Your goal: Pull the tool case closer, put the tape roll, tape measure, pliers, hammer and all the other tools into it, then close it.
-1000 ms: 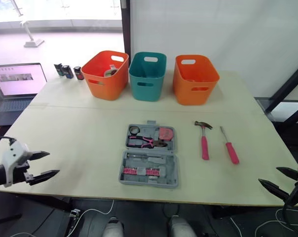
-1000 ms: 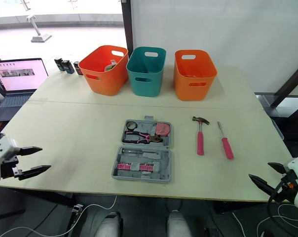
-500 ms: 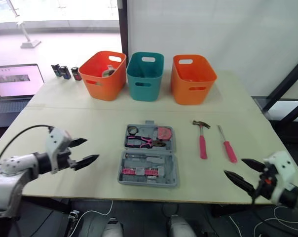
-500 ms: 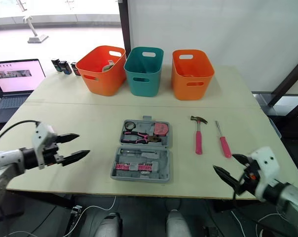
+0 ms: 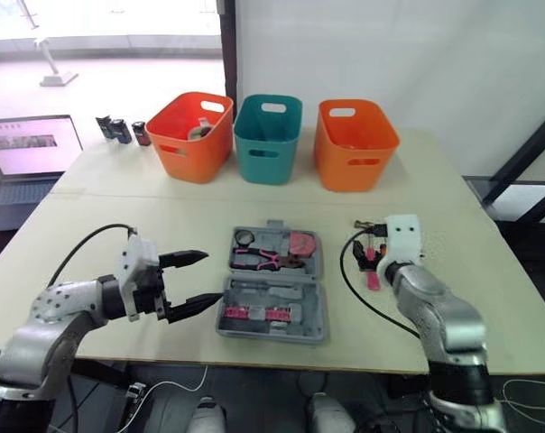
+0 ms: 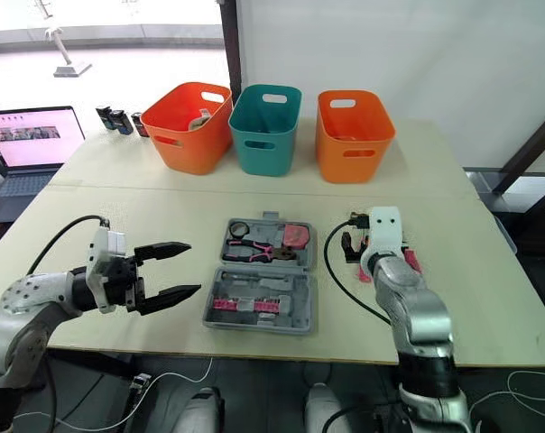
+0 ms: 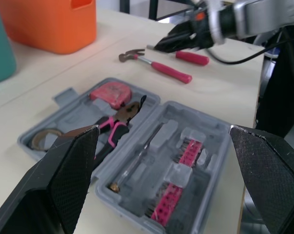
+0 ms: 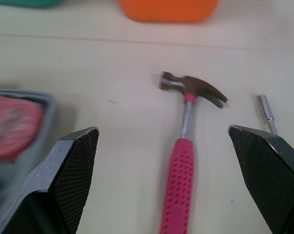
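**Both pincers in at the tool set, fingers apart**

The right pincer (image 5: 370, 256) hangs over the hammer (image 8: 182, 165), its two black fingers spread wide, so that in the right wrist view the hammer lies between them with nothing gripped. The screwdriver (image 7: 191, 57) lies just beside the hammer, on the side away from the case.

The left pincer (image 6: 194, 267) is also spread. It points across at the left side of the open tool case (image 5: 272, 284), its nearer fingertip just beside the case's front-left corner; I cannot tell whether it touches.

Half a second ago the right pincer was down at the front right edge of the bench (image 5: 164, 225), well apart from the hammer, and the left one was farther out from the case. Both have come in. The case, hammer and screwdriver lie where they did.

The hammer's long axis runs front to back, with its head towards the orange bin (image 5: 355, 144) and its pink handle towards the robot.

The case lies flat with its long side across the bench. The far half holds the tape roll (image 7: 44, 138), pliers (image 7: 115, 127) and tape measure (image 7: 110, 95). The near half holds pink bits (image 5: 254, 313).
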You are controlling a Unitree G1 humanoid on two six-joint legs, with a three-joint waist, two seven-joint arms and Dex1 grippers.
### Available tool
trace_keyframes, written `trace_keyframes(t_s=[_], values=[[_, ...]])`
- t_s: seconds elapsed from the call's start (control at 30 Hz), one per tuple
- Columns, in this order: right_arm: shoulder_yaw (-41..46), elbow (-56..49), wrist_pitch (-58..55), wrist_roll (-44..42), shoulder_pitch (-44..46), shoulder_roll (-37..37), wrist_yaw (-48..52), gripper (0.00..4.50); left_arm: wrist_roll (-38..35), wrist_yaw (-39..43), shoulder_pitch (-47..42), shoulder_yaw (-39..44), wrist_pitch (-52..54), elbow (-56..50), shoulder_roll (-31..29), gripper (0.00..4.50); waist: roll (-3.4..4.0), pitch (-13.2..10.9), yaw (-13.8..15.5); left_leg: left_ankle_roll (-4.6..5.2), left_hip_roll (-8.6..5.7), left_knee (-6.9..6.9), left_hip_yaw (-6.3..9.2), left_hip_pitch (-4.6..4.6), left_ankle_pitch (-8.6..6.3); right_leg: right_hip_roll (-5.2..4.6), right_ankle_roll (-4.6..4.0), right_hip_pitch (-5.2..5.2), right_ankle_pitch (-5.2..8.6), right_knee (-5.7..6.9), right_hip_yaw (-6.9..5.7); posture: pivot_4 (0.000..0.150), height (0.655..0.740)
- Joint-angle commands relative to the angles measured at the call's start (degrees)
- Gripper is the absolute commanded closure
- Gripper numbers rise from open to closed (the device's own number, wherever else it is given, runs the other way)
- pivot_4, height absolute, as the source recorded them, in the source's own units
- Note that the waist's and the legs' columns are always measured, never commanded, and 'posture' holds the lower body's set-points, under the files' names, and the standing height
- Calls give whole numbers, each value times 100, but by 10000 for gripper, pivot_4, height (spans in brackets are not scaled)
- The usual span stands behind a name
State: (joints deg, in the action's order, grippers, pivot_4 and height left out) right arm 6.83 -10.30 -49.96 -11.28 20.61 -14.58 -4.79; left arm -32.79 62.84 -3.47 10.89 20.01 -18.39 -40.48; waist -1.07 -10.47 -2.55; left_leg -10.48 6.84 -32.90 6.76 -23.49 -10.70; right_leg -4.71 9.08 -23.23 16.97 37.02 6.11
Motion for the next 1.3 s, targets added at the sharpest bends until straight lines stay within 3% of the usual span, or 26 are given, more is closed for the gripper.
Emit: trace_keyframes(t_s=[0.03, 0.37, 0.47, 0.6, 0.7, 1.03, 1.17, 1.3], values=[[-18, 796, 386, 282, 353, 88, -121, 0, 121, 69, 41, -42, -318, -32, -20, 188, 3, -2, -3, 0, 0, 2, 0, 0, 0, 0, 1, 0, 0, 0, 0, 1500, 7400], [95, 3229, 1004, 554, 1448, 107, -102, 0, 303, 33, 365, -65, -791, 66, 78, 188, 16, -9, -13, 1, 0, 4, 0, 0, 0, 0, 4, -2, 0, 3, 0, 1500, 7400], [158, 3369, 994, 522, 1491, 114, -41, 8466, 294, 1, 417, -42, -857, 106, 107, 0, 15, -9, -2, 1, 0, 4, 0, 0, 0, 0, 5, -1, 0, 2, 0, 1500, 7400], [235, 3668, 1195, 487, 1636, 102, 17, 29733, 322, 23, 505, -63, -984, 186, 135, 0, 15, -9, -11, 1, 0, 3, 0, 0, 0, 0, 5, 1, 1, 2, 0, 1500, 7400], [292, 4010, 1304, 514, 1810, 46, 28, 41556, 344, 53, 581, -94, -1055, 213, 146, 0, 15, -9, -19, 1, 0, 3, 0, 1, 0, 1, 4, 0, 0, 2, 0, 1500, 7400], [417, 4302, 1366, 483, 2002, -207, 229, 41565, 419, 114, 598, -175, -1208, 449, 191, 0, 15, -9, -9, 1, 0, 2, 0, 1, 0, 0, 4, 1, 0, 1, 0, 1500, 7400], [366, 3226, 865, 395, 1593, -206, 379, 41572, 447, 130, 603, -205, -1230, 488, 210, 0, 22, -13, 9, 1, 0, 5, 0, -1, 0, 0, 6, 0, 2, 0, 0, 1500, 7400], [272, 1103, -223, 242, 692, -102, 411, 41577, 449, 170, 608, -229, -1262, 536, 194, 0, 30, -18, 4, 1, 0, 23, 0, -2, 0, 0, 12, -11, 5, 2, 0, 1500, 7400]])
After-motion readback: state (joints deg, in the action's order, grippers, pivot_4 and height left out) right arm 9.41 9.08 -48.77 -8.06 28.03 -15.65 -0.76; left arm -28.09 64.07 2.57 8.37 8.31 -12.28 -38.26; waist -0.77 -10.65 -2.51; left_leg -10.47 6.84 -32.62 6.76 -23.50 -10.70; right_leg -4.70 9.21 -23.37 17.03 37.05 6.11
